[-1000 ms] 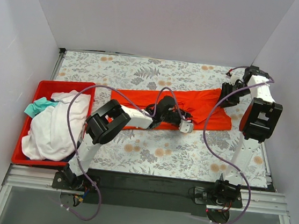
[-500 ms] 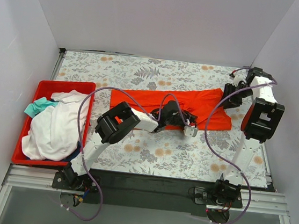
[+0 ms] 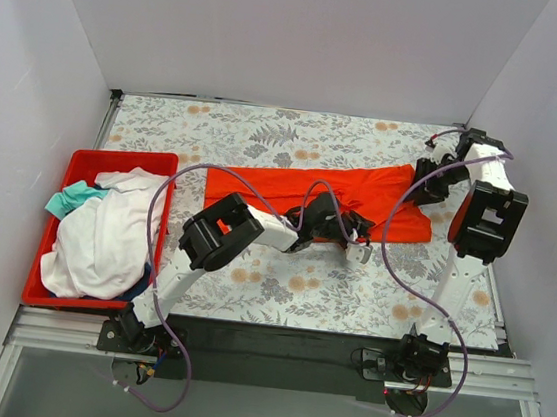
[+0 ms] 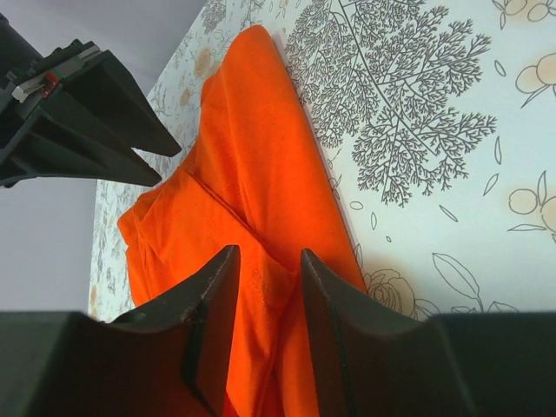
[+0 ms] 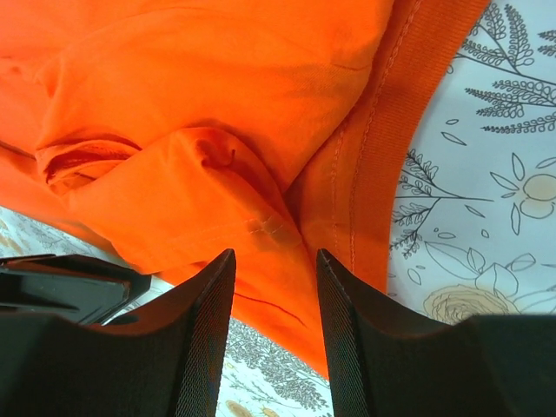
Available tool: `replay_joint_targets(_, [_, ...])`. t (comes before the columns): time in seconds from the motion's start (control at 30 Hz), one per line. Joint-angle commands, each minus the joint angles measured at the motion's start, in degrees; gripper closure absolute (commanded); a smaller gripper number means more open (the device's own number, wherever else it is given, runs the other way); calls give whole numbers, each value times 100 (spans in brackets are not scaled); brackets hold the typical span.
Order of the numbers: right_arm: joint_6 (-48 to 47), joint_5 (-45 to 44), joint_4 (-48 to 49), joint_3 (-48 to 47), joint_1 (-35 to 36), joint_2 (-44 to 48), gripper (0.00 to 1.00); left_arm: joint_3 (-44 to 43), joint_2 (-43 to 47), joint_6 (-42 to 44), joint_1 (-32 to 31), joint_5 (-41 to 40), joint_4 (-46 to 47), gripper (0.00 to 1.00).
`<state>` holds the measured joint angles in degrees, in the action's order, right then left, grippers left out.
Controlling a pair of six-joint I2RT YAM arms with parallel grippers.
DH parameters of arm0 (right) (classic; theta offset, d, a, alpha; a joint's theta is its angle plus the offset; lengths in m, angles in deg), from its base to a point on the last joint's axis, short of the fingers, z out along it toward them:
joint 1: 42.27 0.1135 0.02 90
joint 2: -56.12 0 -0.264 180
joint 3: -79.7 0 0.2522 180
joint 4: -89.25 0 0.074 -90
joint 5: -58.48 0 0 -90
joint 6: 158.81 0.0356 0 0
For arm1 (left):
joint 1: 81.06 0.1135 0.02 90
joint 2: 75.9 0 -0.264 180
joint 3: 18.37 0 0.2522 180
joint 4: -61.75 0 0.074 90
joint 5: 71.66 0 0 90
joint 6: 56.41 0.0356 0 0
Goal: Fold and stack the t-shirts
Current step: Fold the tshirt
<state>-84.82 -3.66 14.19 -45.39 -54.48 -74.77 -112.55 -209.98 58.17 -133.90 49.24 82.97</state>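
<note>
The orange-red t-shirt (image 3: 271, 186) lies as a long crumpled strip across the middle of the table. My left gripper (image 3: 358, 240) is at its near edge, right of centre. In the left wrist view its jaws (image 4: 265, 261) are partly open with a fold of the orange cloth (image 4: 252, 156) between them, not yet gripped. My right gripper (image 3: 425, 177) is low over the shirt's right end. In the right wrist view it (image 5: 274, 256) is open over a hem and seam of the cloth (image 5: 217, 87). A white t-shirt (image 3: 104, 239) and a teal one (image 3: 66, 199) lie heaped in the bin.
A red plastic bin (image 3: 113, 157) stands at the left edge of the table. The tablecloth (image 3: 267, 132) has a floral print. White walls close in the back and both sides. Purple cables loop over both arms.
My left gripper has moved right along the shirt's near edge. The shirt lies as before, and the strip looks no narrower. The right gripper has barely moved.
</note>
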Motion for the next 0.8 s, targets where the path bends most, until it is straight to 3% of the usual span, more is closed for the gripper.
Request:
replay_joint_targets(0.0, [63, 106, 39, -258, -1, -94, 51, -166, 5, -32, -33, -4, 52, 69])
replay_joint_targets(0.13, [46, 132, 74, -319, -1, -209, 54, -202, -13, -119, -33, -101, 123, 75])
replay_joint_targets(0.23, [45, 237, 109, -337, -1, -235, 62, -193, -4, -225, -25, -197, 202, 82])
replay_joint_targets(0.33, [45, 535, 179, -328, -1, -148, 86, -158, 48, -365, -16, -276, 307, 91])
replay_joint_targets(0.37, [54, 597, 258, -285, 8, -113, 98, -149, 75, -418, 2, -294, 377, 94])
replay_joint_targets(0.47, [115, 765, 364, -284, 17, -24, 99, -184, 154, -594, 63, -347, 386, 100])
replay_joint_targets(0.77, [142, 774, 461, -302, 52, 90, 99, -61, 356, -849, 283, -356, 448, 100])
